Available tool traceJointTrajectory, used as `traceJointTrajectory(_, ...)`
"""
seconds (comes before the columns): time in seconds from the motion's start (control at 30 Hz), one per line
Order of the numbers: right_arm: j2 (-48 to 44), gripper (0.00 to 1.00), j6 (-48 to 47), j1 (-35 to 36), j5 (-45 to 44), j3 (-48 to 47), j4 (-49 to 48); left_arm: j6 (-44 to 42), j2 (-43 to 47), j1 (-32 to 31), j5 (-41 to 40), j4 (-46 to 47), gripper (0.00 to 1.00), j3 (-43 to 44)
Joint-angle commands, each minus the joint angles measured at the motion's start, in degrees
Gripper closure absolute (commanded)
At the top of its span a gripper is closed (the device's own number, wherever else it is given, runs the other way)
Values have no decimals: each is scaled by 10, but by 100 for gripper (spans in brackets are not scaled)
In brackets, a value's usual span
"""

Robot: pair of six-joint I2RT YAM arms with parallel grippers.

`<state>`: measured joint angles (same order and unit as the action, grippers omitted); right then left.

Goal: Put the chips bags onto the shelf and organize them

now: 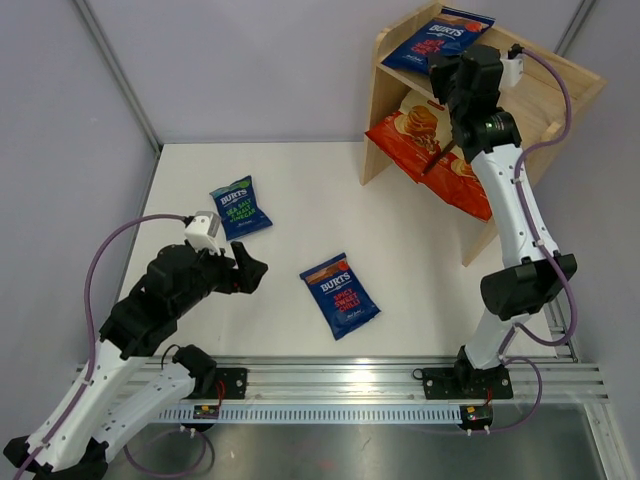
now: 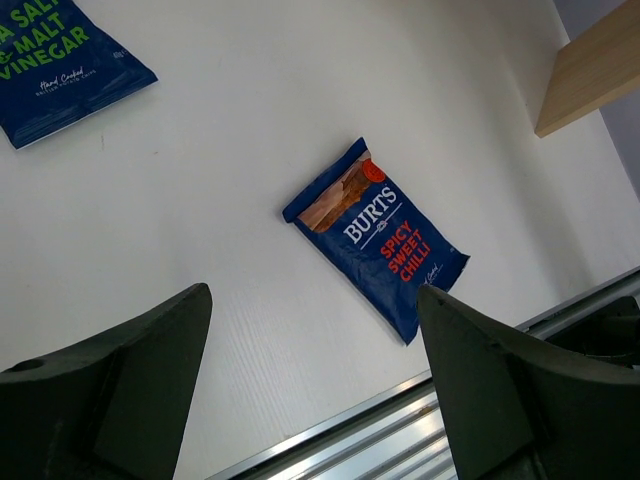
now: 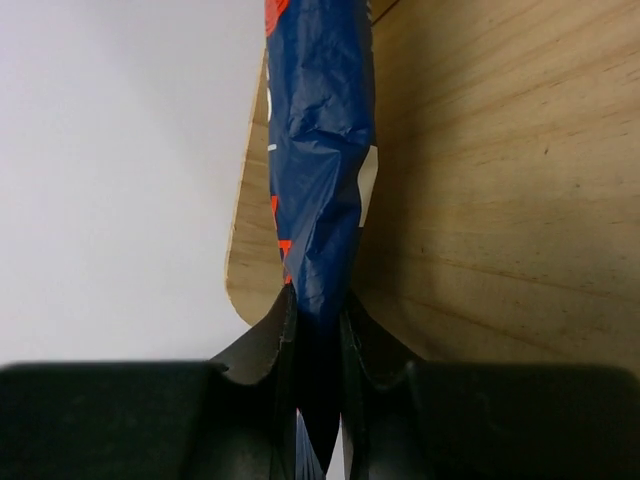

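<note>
The wooden shelf [image 1: 560, 95] stands at the back right. My right gripper [image 1: 447, 75] is shut on a red-lettered Burts bag [image 1: 438, 38] at the shelf's upper tier; the right wrist view shows the bag [image 3: 320, 170] edge-on between the fingers, against the wood [image 3: 500, 180]. Cream-and-red Cassava bags [image 1: 435, 150] lie on the lower tier. A second red-lettered Burts bag [image 1: 339, 294] lies on the table [image 1: 300, 190], also in the left wrist view [image 2: 378, 235]. The green-lettered Burts bag [image 1: 239, 208] lies further left, also in the left wrist view [image 2: 60, 60]. My left gripper [image 1: 250, 270] is open and empty above the table [image 2: 315, 330].
Grey walls enclose the table on the left and back. A metal rail [image 1: 400, 385] runs along the near edge, with both arm bases on it. The shelf's side panel [image 2: 595, 70] shows at the left wrist view's upper right.
</note>
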<state>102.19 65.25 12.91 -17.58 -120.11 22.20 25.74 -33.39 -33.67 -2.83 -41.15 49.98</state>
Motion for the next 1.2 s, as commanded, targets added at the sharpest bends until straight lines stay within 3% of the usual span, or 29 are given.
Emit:
traceJointTrajectory(0.0,0,78,28,-2,-38,-37,14,-12,10,2,-3,21,13,-8)
traceJointTrajectory(0.07,17,71,7,-2,-20,-81,55,-13,5,2,-2,23,13,-8)
traceJointTrajectory(0.1,42,61,-3,-2,-14,-139,79,-14,3,2,3,25,13,-8)
traceJointTrajectory(0.2,88,51,-43,-2,1,-242,177,-14,1,2,7,24,14,-10)
traceJointTrajectory(0.23,92,44,-53,-2,8,-252,197,-14,0,2,7,24,13,-10)
traceJointTrajectory(0.4,93,37,-108,-2,18,-252,224,-16,4,2,16,18,14,-8)
traceJointTrajectory(0.77,77,36,-243,-3,48,-271,270,-22,9,2,26,8,17,-11)
traceJointTrajectory(0.87,68,42,-257,-3,23,-268,278,-21,11,2,41,7,19,-14)
traceJointTrajectory(0.93,58,58,-266,-5,12,-252,268,-21,10,2,42,6,20,-15)
traceJointTrajectory(1.0,58,67,-271,-10,24,-242,256,-21,10,2,43,7,20,-15)
traceJointTrajectory(1.17,107,73,-277,-18,57,-277,255,-16,10,2,47,12,21,-20)
